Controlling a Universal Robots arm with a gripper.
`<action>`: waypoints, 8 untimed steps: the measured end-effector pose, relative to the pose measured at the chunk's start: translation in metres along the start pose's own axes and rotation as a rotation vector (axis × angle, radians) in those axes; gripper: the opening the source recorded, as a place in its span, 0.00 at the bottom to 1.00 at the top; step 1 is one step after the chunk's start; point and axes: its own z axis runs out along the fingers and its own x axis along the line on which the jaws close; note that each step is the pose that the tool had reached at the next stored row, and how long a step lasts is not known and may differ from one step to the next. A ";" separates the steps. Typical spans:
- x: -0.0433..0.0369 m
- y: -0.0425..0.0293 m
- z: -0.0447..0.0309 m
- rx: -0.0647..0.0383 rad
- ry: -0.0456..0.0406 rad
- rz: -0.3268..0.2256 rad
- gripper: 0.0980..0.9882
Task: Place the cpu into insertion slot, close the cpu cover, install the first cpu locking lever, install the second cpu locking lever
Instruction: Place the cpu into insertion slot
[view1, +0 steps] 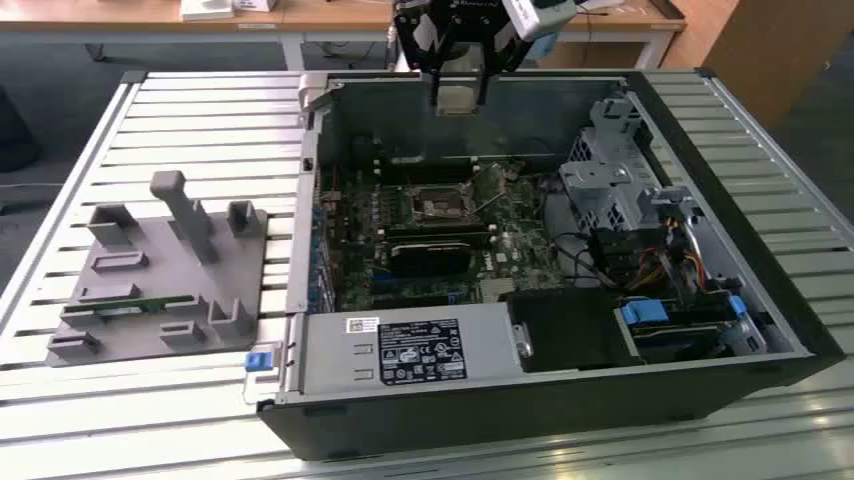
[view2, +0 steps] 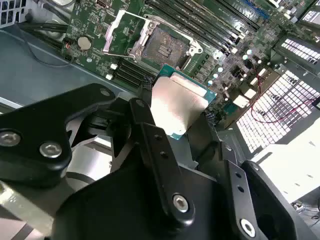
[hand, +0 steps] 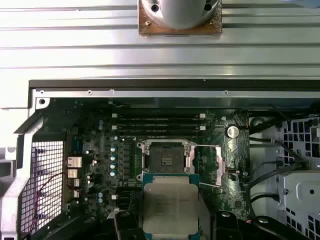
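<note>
Right now the gripper (view2: 176, 114) is squeezing the cpu (view2: 182, 97) by two of its sides, so its fingers are closed on the chip; the cpu is hanging in the air, grey metal side facing the wrist cameras, touching nothing but the fingers. Below it, inside the computer case (view1: 534, 405), the insertion slot (view2: 165, 47) is sitting dark and bare near the middle of the green board (hand: 95, 135); nothing is lying in it yet. Just beside the slot the cpu cover (view2: 122, 31) is standing flipped up, so the way in is open. In the exterior view the arm is hovering high over the far edge of the case; the case is resting on the slatted table (view1: 200, 110), and a grey holder (view1: 160, 270) is sitting near the table's edge on the exterior view's left. I think the first step, placing the cpu, is going on and is not done; it is calling for the chip to be lined up square with the slot and set down softly, since a tilted chip could hurt the slot.
</note>
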 end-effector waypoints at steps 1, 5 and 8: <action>0.0000 0.0000 0.0000 0.000 -0.0001 0.000 0.49; 0.0000 0.0000 0.0000 0.000 0.0000 0.000 0.49; 0.0000 0.0000 0.0000 0.000 -0.0004 0.004 0.49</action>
